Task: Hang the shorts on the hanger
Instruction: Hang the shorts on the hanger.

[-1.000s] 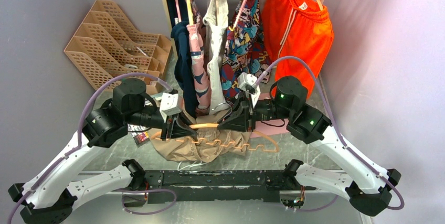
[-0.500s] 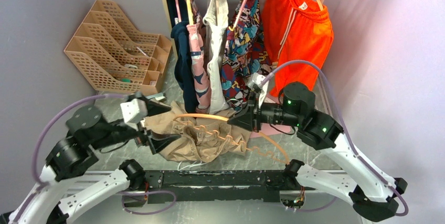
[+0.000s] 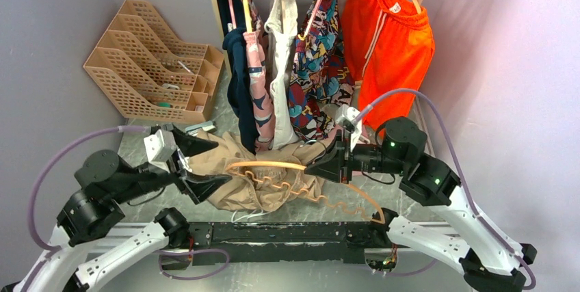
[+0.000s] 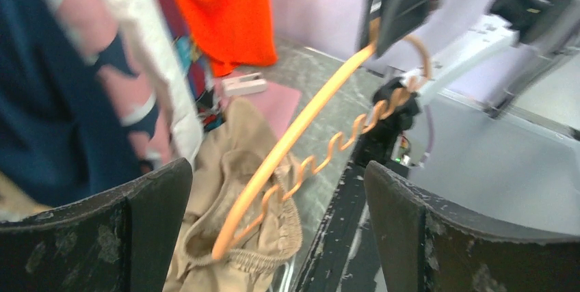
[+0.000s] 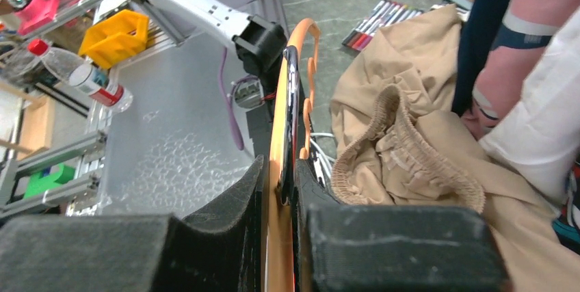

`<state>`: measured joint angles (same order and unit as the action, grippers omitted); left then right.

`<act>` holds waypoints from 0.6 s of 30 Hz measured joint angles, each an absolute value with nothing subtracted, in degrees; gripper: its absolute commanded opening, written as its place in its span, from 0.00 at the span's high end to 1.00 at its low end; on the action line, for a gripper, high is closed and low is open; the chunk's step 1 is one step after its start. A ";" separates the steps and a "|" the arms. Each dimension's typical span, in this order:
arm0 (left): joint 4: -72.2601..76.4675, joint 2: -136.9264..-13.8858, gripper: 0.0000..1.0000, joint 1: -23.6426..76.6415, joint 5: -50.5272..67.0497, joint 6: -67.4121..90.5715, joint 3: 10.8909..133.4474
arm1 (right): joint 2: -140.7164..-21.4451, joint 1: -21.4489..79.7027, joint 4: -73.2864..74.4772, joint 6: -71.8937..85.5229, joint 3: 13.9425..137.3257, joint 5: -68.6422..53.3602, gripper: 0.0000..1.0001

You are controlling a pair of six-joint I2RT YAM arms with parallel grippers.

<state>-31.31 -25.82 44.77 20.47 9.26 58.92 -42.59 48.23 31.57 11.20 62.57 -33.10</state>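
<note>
The beige shorts (image 3: 239,184) lie crumpled on the table between the arms, elastic waistband (image 5: 410,152) bunched up. The pale orange hanger (image 3: 273,166) hovers over them, its wavy lower bar (image 3: 301,193) trailing toward the front right. My right gripper (image 3: 321,167) is shut on the hanger's upper arm (image 5: 279,148), seen edge-on between its pads. My left gripper (image 3: 198,162) stands wide open left of the shorts, holding nothing; the hanger's free end (image 4: 222,251) hangs between its spread fingers above the shorts (image 4: 226,182).
A rail at the back carries hanging clothes: navy and pink items (image 3: 241,66), a white garment (image 3: 282,46), a patterned piece (image 3: 318,52) and bright orange shorts (image 3: 386,39). A tan lattice file rack (image 3: 154,59) stands back left. Markers (image 5: 379,22) lie near it.
My left gripper has let go of the hanger, opened wide and pulled back to the left. The right gripper has carried the hanger slightly right, its left end now free over the shorts.
</note>
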 measured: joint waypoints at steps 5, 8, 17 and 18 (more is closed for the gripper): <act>-29.39 -37.41 0.01 44.77 32.91 5.08 70.39 | -46.50 48.23 29.39 10.90 62.59 -37.95 1.00; -30.13 -41.78 0.00 44.77 38.52 2.39 71.53 | -48.21 48.23 28.16 10.39 62.92 -40.38 1.00; -34.26 -48.49 0.13 44.77 45.87 -3.36 71.50 | -52.27 48.23 25.89 8.21 66.89 -43.16 1.00; -34.72 -48.82 0.15 44.77 46.24 -3.97 71.50 | -52.60 48.25 25.61 7.99 67.18 -43.48 1.00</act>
